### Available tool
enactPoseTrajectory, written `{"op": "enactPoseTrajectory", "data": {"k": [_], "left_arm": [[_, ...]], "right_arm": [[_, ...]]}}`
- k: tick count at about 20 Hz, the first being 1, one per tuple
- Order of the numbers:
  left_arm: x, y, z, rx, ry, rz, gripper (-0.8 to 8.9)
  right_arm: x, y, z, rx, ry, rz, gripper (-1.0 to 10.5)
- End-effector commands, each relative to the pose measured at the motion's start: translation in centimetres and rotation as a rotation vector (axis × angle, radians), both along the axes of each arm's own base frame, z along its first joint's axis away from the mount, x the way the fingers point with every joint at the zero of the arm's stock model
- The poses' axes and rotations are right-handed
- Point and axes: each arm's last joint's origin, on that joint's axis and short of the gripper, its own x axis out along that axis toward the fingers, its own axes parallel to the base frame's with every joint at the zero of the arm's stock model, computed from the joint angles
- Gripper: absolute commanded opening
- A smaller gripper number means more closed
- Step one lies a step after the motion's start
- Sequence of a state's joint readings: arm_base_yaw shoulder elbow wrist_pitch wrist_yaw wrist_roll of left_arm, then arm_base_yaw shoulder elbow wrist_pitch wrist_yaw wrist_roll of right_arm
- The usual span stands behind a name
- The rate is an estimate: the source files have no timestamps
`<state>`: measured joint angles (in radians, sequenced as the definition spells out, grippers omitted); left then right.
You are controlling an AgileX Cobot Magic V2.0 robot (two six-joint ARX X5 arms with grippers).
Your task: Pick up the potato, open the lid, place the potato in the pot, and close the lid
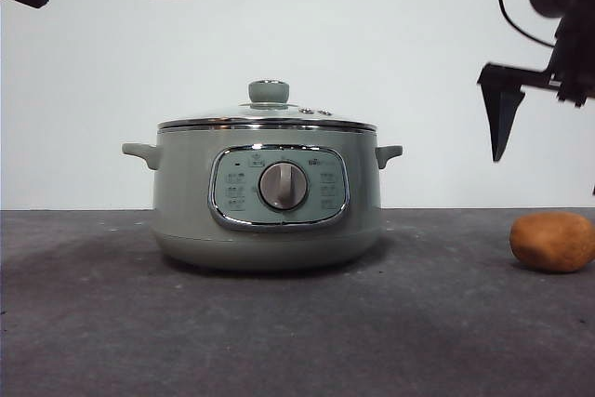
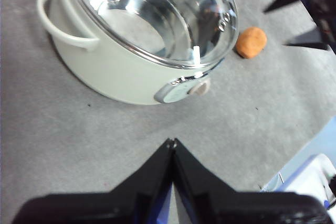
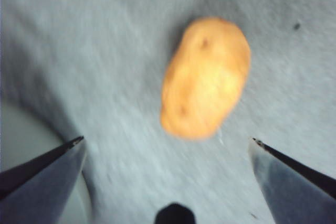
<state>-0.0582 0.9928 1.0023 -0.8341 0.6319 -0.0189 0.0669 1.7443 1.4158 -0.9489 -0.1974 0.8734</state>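
The left pincer (image 2: 172, 142) waits off the pot's left side, high over the tabletop (image 1: 93, 323). Its jaws are clenched tip to tip on nothing. In the front view only a black tip of this arm shows at the top left corner.

The pot (image 1: 270, 202) stands upright at mid-tabletop, control panel and dial (image 1: 283, 185) facing the front camera. The lid (image 1: 268, 116) sits seated on the pot rim, knob up. Through the glass the left wrist view shows a bare steel interior, with no contents visible.

The potato (image 1: 553, 242) lies on the tabletop right of the pot, well apart from it and near the picture's right edge. Nothing touches it.

The right pincer (image 3: 167, 141) hangs above the potato. Its jaws are released and spread wide, with the potato between their lines of travel but below the tips. The right wrist view is blurred, so the exact height over the potato cannot be read. In the front view one jaw points down at the upper right, clear of the potato.

Task status, as judged from the layout:
- Potato pickup: not yet done; the approach appears to be in hand.
- Lid opening: not yet done.
- Potato in pot: not yet done.
- Lid closing: not yet due.

All four steps remain.
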Motion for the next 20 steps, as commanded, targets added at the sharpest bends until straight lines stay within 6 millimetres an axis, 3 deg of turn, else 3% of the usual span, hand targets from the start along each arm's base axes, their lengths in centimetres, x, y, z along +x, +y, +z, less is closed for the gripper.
{"op": "enactPoseTrajectory", "data": {"k": [1,6,15,16,18,19,20], "left_arm": [[-0.1,-0.3,0.1,0.003,-0.010,-0.028,-0.06],[-0.3,-0.9,0.1,0.004,0.004,-0.062,-0.05],[-0.4,-1.3,0.0,0.004,0.008,-0.084,-0.05],[-0.4,-1.3,0.0,0.005,0.010,-0.084,-0.05],[-0.4,-1.3,0.0,0.005,0.012,-0.084,-0.05],[-0.4,-1.3,0.0,0.005,0.013,-0.084,-0.05],[-0.4,-1.3,0.0,0.005,0.013,-0.084,-0.05]], "right_arm": [[0.9,0.0,-1.7,-0.013,0.056,-0.077,6.9],[1.9,-0.3,-4.5,-0.077,0.123,-0.098,6.9],[2.9,-0.2,-7.0,-0.091,0.159,-0.075,6.7],[2.9,-0.2,-7.0,-0.092,0.157,-0.076,5.5],[2.8,-0.2,-7.0,-0.093,0.158,-0.064,1.0],[2.8,-0.2,-7.0,-0.096,0.156,-0.044,-0.2],[2.8,-0.2,-7.0,-0.097,0.157,-0.044,-0.1]]}}
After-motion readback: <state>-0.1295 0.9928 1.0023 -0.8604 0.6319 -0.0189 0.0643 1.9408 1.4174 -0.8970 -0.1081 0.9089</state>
